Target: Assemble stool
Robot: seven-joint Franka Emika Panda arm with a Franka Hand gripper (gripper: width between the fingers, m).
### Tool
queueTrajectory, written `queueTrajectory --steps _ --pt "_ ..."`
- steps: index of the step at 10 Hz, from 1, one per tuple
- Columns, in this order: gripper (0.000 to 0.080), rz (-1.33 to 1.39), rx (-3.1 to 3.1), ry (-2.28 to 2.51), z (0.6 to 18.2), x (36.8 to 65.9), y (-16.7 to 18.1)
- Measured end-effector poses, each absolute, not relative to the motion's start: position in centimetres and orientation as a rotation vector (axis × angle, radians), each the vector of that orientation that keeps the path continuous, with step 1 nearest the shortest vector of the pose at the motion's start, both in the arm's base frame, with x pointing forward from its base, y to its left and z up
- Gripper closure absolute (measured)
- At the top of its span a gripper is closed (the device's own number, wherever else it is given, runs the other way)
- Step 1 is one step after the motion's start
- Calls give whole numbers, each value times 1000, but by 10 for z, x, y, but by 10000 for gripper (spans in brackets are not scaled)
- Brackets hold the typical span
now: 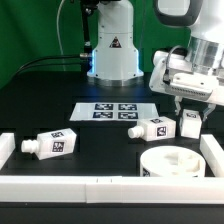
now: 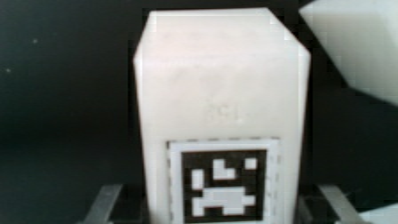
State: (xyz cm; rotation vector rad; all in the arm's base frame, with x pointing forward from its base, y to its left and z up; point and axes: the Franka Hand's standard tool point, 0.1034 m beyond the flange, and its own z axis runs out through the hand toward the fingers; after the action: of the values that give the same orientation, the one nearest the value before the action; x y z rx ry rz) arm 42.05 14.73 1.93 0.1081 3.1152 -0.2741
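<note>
Gripper is clamping narrow on one stool leg at mid-right of the exterior frame. I am seeing the round seat lying just below it at lower right. Second leg is lying near centre, third leg at lower left.

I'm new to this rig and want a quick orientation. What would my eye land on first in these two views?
First comes the gripper at the exterior view's right, shut on the held leg, a white block with a black-and-white tag that fills the wrist view. Nearer the camera lies the round seat. The second leg lies right beside the gripper, and the third leg lies off toward the exterior view's left.
</note>
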Motion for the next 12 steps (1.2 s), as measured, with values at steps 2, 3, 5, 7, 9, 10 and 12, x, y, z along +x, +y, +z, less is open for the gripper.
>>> queueTrajectory --steps 2,3,5,7,9,10,12 --pt "465 -346 -58 3126 20 412 161" --pt "465 -362 -72 3128 20 410 161" --pt "393 -362 -54 3127 20 411 159" --pt "221 -363 -35 3129 19 411 157" --pt "165 -370 41 3097 29 411 167" --pt "154 -390 160 3059 45 417 167" --pt "151 -411 435 2975 65 434 162"
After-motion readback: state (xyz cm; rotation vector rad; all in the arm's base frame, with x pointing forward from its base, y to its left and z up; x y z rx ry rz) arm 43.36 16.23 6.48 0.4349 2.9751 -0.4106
